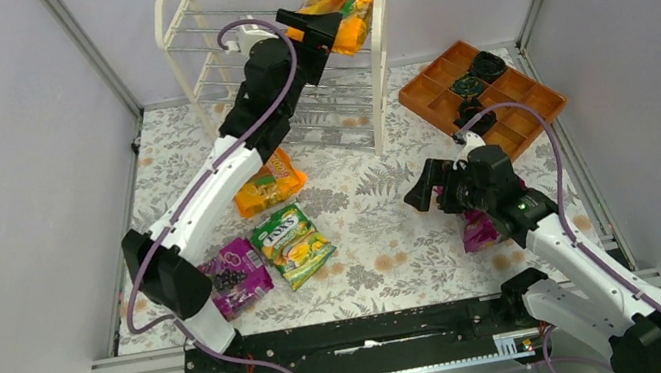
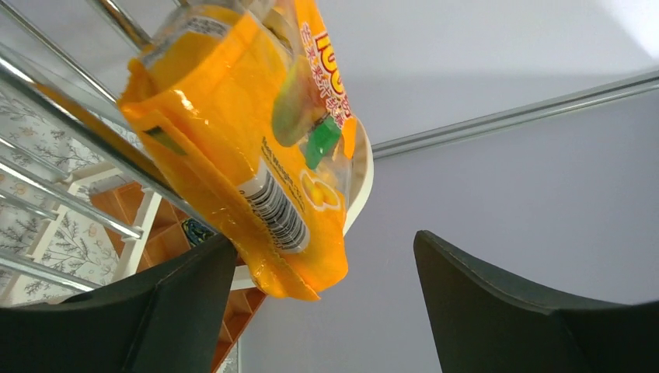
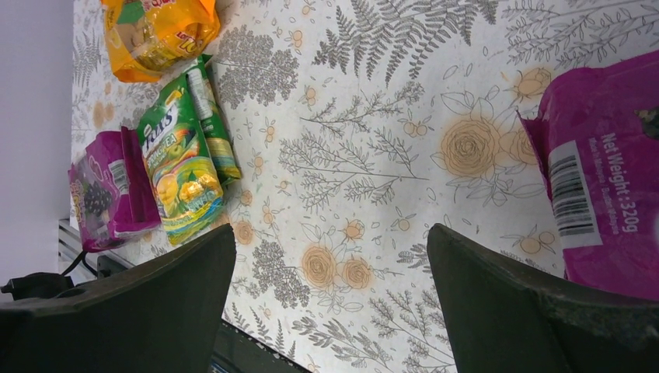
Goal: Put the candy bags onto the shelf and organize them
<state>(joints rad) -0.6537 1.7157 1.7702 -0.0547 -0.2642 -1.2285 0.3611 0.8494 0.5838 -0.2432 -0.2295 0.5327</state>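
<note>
The cream-white shelf (image 1: 184, 59) stands at the back. One orange candy bag (image 1: 340, 10) lies tilted on its top tier at the right end. My left gripper (image 1: 305, 28) is open right beside it. In the left wrist view the bag (image 2: 241, 132) rests on the rods (image 2: 70, 124), and its lower corner hangs between my spread fingers (image 2: 326, 303) without being clamped. On the table lie an orange bag (image 1: 270, 184), a green-yellow bag (image 1: 291, 244) and a purple bag (image 1: 238, 275). My right gripper (image 1: 424, 193) is open and empty above the table (image 3: 330, 295), beside another purple bag (image 3: 602, 179).
An orange compartmented tray (image 1: 527, 113) with small black round objects (image 1: 479, 70) sits at the back right. Grey walls close in both sides. The table carries a floral cloth (image 1: 378, 189). The left arm stretches diagonally over the bags on the left.
</note>
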